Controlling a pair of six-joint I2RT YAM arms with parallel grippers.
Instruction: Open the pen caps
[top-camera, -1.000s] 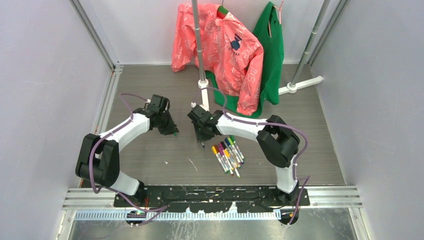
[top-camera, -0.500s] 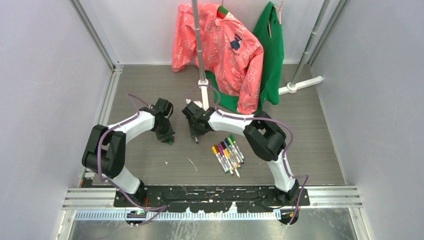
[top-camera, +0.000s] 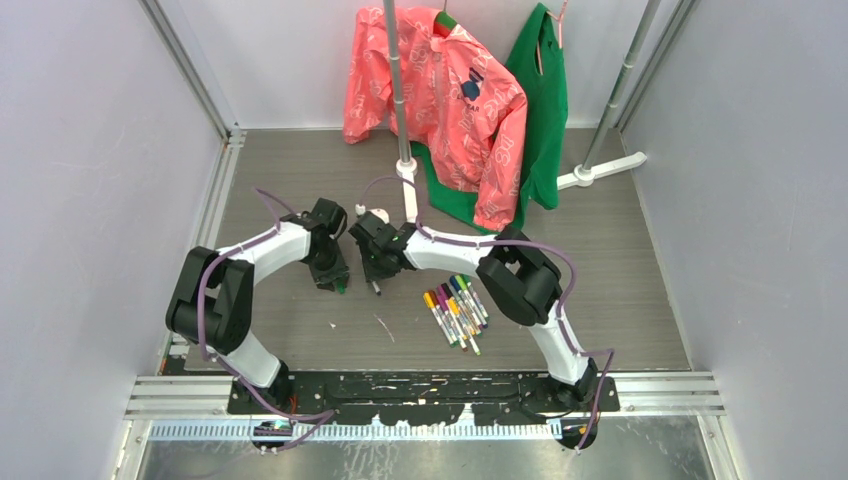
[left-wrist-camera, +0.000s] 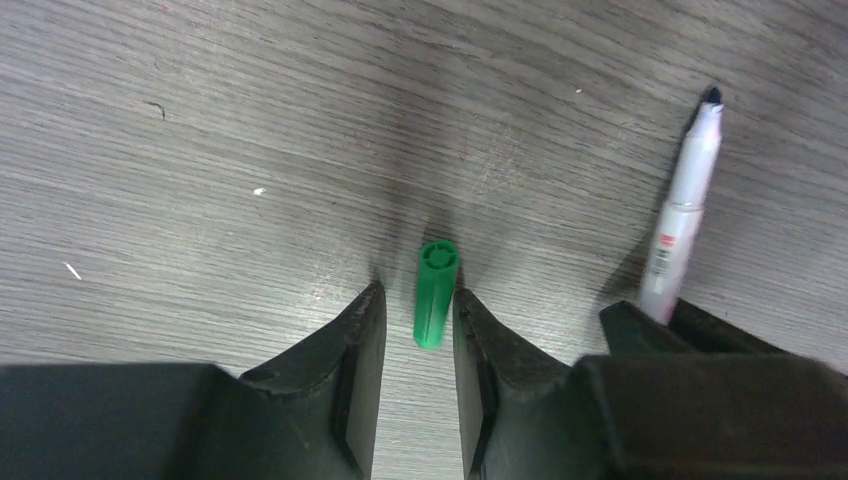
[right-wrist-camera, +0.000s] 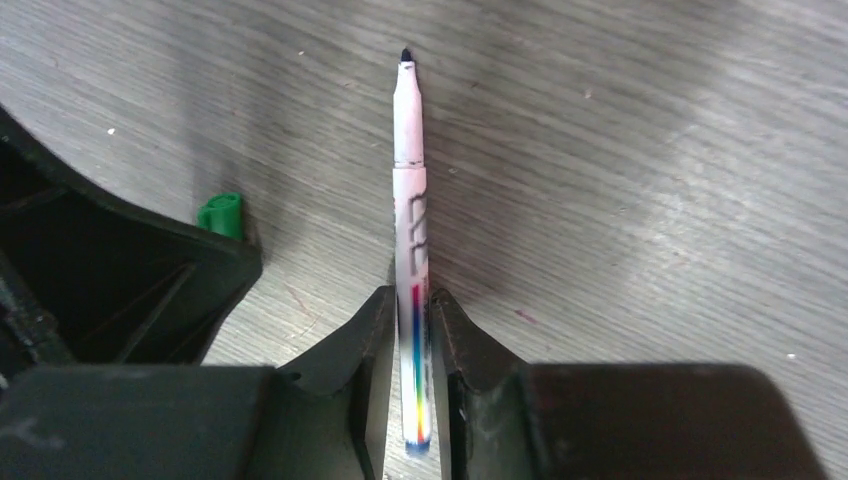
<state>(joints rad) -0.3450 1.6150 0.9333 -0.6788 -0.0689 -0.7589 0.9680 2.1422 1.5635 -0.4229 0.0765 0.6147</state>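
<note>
Overhead and wrist views of two arms on a grey wood-grain table (top-camera: 300, 330). Nearest the arm bases, a group of loose pens (top-camera: 455, 308) lies side by side, to the right of the right gripper (top-camera: 372, 272) and closer to the bases than it. Both grippers are lowered to the table surface close beside each other, with the left gripper (top-camera: 335, 278) just left of the right one. In the right wrist view, the right gripper (right-wrist-camera: 411, 297) has its jaws slightly open around a white pen (right-wrist-camera: 409, 200) near its rainbow-striped rear end. The barrel runs straight out beyond the fingertips and ends in a bare dark tip, with no cap on it. In the left wrist view, the left gripper (left-wrist-camera: 416, 295) has its jaws narrowly parted. The green cap (left-wrist-camera: 436, 290) lies between them, against the right-hand finger (left-wrist-camera: 480, 340) with a gap on the other side, its open end pointing away from the wrist. The same pen (left-wrist-camera: 685, 210) appears to the right of this gripper. Beyond both grippers, a stand (top-camera: 400, 90) carries a pink jacket (top-camera: 440, 110) and a green garment (top-camera: 540, 110)
</note>
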